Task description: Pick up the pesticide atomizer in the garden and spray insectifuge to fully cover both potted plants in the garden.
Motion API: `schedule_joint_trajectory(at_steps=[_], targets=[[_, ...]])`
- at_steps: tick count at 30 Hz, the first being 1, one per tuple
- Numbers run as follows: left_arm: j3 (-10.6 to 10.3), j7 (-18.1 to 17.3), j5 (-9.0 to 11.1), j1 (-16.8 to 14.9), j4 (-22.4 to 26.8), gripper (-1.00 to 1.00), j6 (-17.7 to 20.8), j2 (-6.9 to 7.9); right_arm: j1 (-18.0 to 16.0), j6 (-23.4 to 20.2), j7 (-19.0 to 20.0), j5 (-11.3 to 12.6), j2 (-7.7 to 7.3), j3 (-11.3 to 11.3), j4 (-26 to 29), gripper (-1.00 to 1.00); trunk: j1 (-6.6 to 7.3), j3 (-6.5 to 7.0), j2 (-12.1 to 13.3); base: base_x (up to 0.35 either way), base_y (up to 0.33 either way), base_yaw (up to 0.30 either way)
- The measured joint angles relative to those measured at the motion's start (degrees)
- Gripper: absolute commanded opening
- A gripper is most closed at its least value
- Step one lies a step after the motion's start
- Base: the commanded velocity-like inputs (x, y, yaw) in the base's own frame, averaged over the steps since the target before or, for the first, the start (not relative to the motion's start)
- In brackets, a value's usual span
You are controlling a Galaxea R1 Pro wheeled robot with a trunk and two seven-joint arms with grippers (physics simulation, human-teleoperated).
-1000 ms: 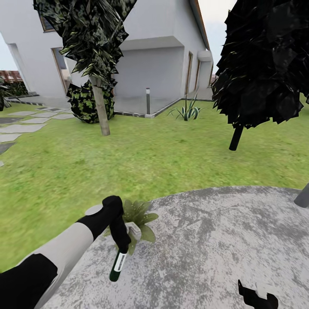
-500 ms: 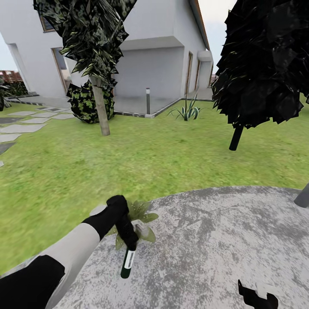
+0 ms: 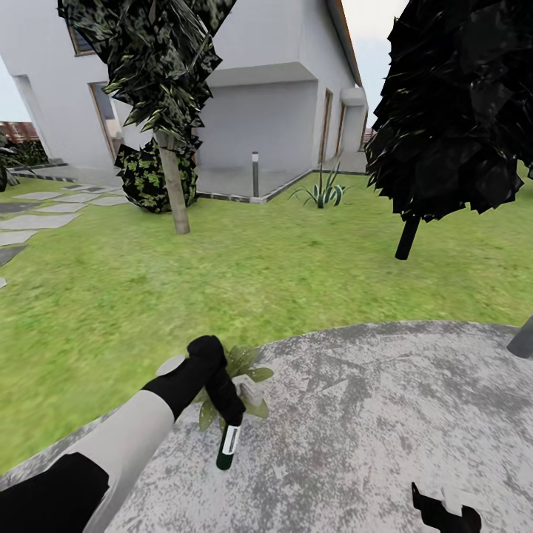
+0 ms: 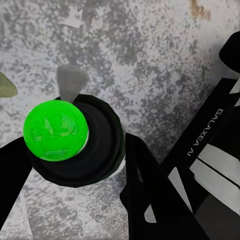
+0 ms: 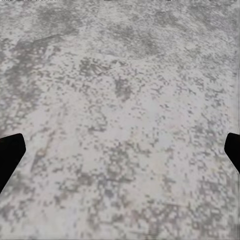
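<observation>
Black left gripper (image 3: 222, 400) clamps the dark-green cylindrical atomizer bottle (image 3: 229, 446) just beside the leafy grey-potted plant (image 3: 248, 368) at the round grey paved patio's (image 3: 385, 414) edge; right gripper (image 3: 444, 512) spread wide

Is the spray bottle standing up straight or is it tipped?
Tipped. The pesticide atomizer hangs slanted from the left gripper above the patio, its far end pointing down beside the potted plant.

The pesticide atomizer (image 3: 229, 445) is a dark green bottle with a white label, hanging at a slant in the left tool (image 3: 224, 409). It's right beside the potted plant (image 3: 244, 377), a small leafy rosette at the patio (image 3: 385, 414) edge by the lawn (image 3: 222, 281).
</observation>
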State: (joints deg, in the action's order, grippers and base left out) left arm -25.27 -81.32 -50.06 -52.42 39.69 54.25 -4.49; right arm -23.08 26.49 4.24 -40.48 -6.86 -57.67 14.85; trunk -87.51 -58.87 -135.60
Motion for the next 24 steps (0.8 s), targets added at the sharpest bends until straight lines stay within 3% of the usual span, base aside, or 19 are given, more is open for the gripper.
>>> schedule_joint_trajectory(at_steps=[5,7,10,12,15,20,24], targets=[[-0.10,0.06,0.00,0.39,-0.02,-1.00,0.00,-0.28,0.00,0.00,-0.02,0.04,-0.33,-0.03,0.08,1.00,0.00,0.00,0.00,0.000,0.000,0.000],[-0.18,0.22,0.00,0.58,-0.33,-1.00,0.02,-1.54,-0.01,0.00,0.04,0.03,-0.20,0.02,0.05,1.00,0.00,0.00,0.00,0.000,0.000,0.000],[-0.12,0.71,-0.08,0.66,-0.51,-1.00,-0.01,-2.04,0.01,0.00,0.05,-0.01,0.09,0.10,0.02,1.00,0.00,0.00,0.00,0.000,0.000,0.000],[0.08,0.91,-0.14,0.69,-0.66,-1.00,-0.04,-1.49,0.01,0.00,0.06,-0.01,0.17,0.07,0.02,1.00,0.00,0.00,0.00,0.000,0.000,0.000],[-0.10,1.04,-0.14,1.44,-0.87,-1.00,-0.03,0.53,0.00,0.00,0.06,-0.02,0.18,0.06,0.02,1.00,0.00,0.00,0.00,0.000,0.000,0.000],[-0.18,5.47,0.02,1.69,-0.87,-1.00,0.05,0.14,0.00,0.00,0.06,-0.01,0.10,0.06,0.02,1.00,0.00,0.00,0.00,-0.126,0.000,0.000],[0.02,6.54,0.40,1.73,-0.82,-1.00,0.10,0.11,0.01,0.00,0.06,-0.01,0.11,0.06,0.00,1.00,-0.03,0.00,0.00,-0.266,0.191,0.000]])
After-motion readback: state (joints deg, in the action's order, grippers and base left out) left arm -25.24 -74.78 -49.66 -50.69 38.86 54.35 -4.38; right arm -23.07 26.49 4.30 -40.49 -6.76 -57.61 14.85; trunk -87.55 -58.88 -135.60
